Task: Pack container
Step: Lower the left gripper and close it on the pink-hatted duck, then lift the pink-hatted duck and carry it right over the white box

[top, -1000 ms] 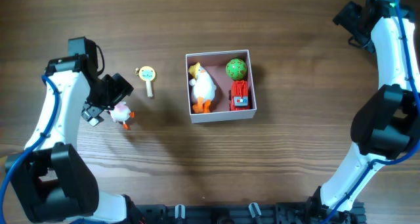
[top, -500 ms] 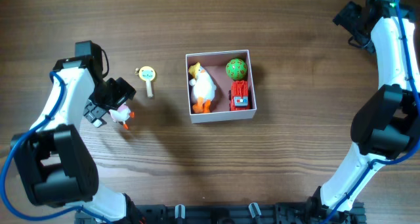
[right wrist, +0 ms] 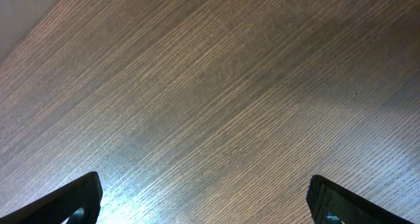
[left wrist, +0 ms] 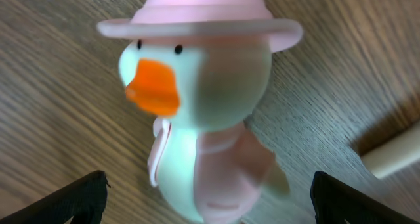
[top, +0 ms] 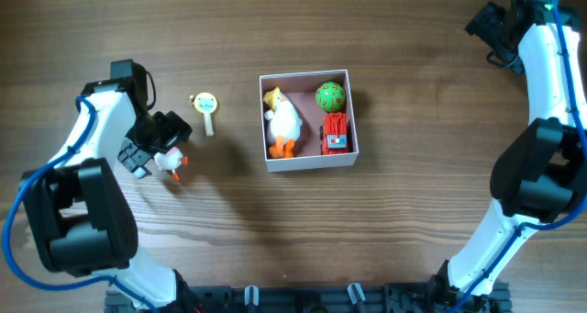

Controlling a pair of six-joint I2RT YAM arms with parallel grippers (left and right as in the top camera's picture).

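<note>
The container (top: 310, 159), a square white box with a pink inside, stands mid-table. It holds a white duck with a yellow hat (top: 284, 120), a green ball (top: 330, 96) and a red toy truck (top: 335, 134). A small white duck with a pink hat (top: 171, 160) lies on the table to the left; it fills the left wrist view (left wrist: 203, 112). My left gripper (top: 151, 150) is open, its fingers wide on either side of this duck. My right gripper (top: 491, 24) is open and empty at the far right back, over bare wood (right wrist: 210, 106).
A yellow round rattle with a cream handle (top: 207, 107) lies between the pink-hat duck and the container; its handle end shows in the left wrist view (left wrist: 394, 155). The table is dark wood.
My left arm has moved straight down over the pink-hat duck. The duck, the container and the right arm have not moved.
</note>
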